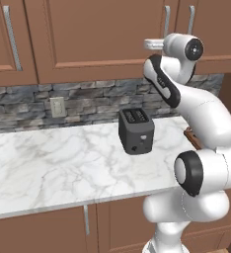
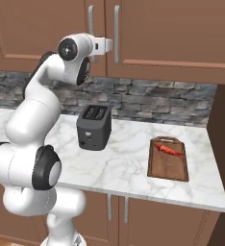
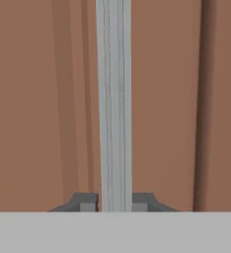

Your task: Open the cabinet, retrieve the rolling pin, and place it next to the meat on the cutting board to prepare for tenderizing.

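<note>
The pincer (image 3: pixel 114 202) pinches the cabinet's (image 3: pixel 38 99) silver handle (image 3: pixel 114 99); its door is closed. The meat (image 2: pixel 169 150) lies on the cutting board (image 2: pixel 168 168) on the counter (image 2: pixel 129 163).

Left base view looks forward and down from behind the arm's left side, at middle distance. Right base view does likewise from its right side. Both share the toaster (image 1: pixel 135 130) (image 2: pixel 94 127), counter (image 1: pixel 53 163) (image 2: pixel 124 163) and wall cabinets. Hand view faces a door's bar handle (image 3: pixel 114 104) squarely, very near.
</note>
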